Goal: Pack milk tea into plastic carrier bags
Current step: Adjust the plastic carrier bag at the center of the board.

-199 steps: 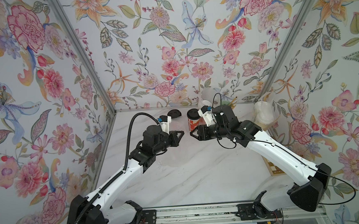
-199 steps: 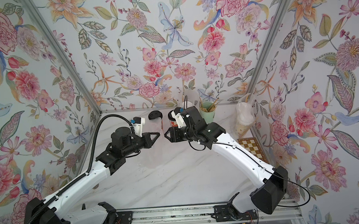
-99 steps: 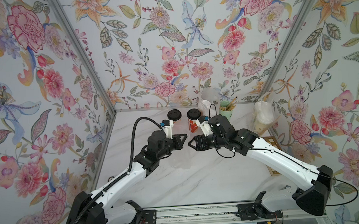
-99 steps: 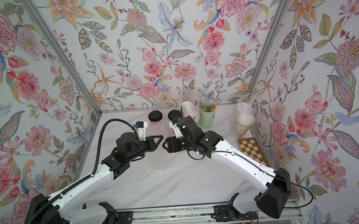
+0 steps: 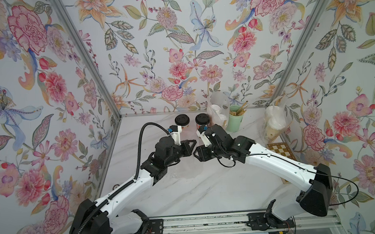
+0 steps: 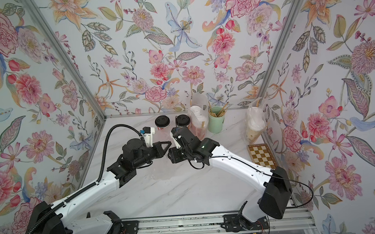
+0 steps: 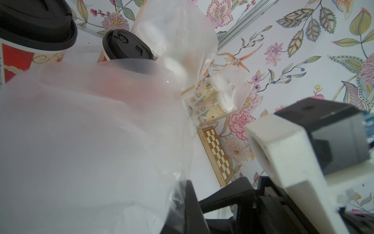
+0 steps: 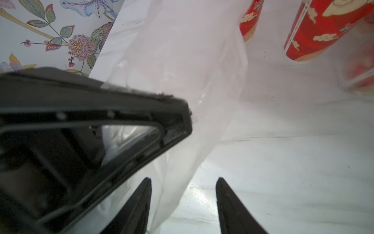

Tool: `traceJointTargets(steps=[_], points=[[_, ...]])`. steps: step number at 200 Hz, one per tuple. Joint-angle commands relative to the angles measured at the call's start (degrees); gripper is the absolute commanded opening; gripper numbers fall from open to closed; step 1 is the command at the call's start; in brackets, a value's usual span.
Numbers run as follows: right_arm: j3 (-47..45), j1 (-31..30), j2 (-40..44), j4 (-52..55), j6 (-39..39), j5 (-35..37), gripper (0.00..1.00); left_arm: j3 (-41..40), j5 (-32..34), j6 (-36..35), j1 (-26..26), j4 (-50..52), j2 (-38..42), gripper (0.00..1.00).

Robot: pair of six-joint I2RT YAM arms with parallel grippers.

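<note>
Both backed off cups [image 7: 125, 43]; left pincer [image 5: 192, 142] clenches bag [image 7: 91, 141] veiling them; right pincer [image 8: 183, 180] gapes.

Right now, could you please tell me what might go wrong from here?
Only the shut left pincer seems to hold the carrier bag; the right pincer is open, so the film could slip or tear. The black-lidded cups stand close behind; a swing may topple them.

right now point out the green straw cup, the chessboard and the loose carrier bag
green straw cup [image 5: 235, 123]: top view, side wall
chessboard [image 5: 281, 150]: top view, chequered face
carrier bag [image 7: 91, 141]: left wrist view, draped film
</note>
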State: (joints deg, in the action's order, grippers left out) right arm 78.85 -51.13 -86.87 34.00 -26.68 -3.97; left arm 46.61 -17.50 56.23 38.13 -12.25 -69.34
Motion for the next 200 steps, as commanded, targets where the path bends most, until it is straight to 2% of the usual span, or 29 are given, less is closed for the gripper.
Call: traceJointTargets(steps=[1, 18, 34, 51, 79, 123, 159, 200], points=[[3.16, 0.43, -1.86, 0.71, 1.18, 0.67, 0.37, 0.3, 0.88, -0.45, 0.72, -0.55, -0.38, 0.04], [2.77, 0.61, -1.3, 0.65, 0.81, 0.59, 0.11, 1.43, 2.11, -2.2, 0.81, 2.34, 0.11, 0.11], [2.21, 0.94, -0.1, 1.76, 0.6, 0.02, 0.0, 3.37, 5.15, -5.42, 0.8, 8.17, 0.77, 0.22], [2.76, 1.26, 0.86, 4.83, 0.46, -1.26, 0.0, 6.04, 7.92, -9.5, 0.78, 16.11, 0.88, 0.28], [4.33, 1.38, 2.54, 9.49, 0.74, -2.87, 0.0, 9.94, 10.32, -14.17, 0.72, 25.57, 0.77, 0.29], [7.02, 1.43, 3.68, 16.07, -0.73, -1.64, 0.0, 14.27, 11.36, -17.91, 0.72, 35.0, 0.97, 0.17], [9.54, 1.16, 3.26, 22.26, -3.84, 2.91, 0.0, 18.61, 14.24, -21.03, 0.72, 44.85, 0.02, 0.16], [6.87, 1.39, 1.94, 22.4, -6.62, 0.19, 0.0, 20.59, 15.05, -22.58, 0.79, 50.98, -1.82, 0.18]])
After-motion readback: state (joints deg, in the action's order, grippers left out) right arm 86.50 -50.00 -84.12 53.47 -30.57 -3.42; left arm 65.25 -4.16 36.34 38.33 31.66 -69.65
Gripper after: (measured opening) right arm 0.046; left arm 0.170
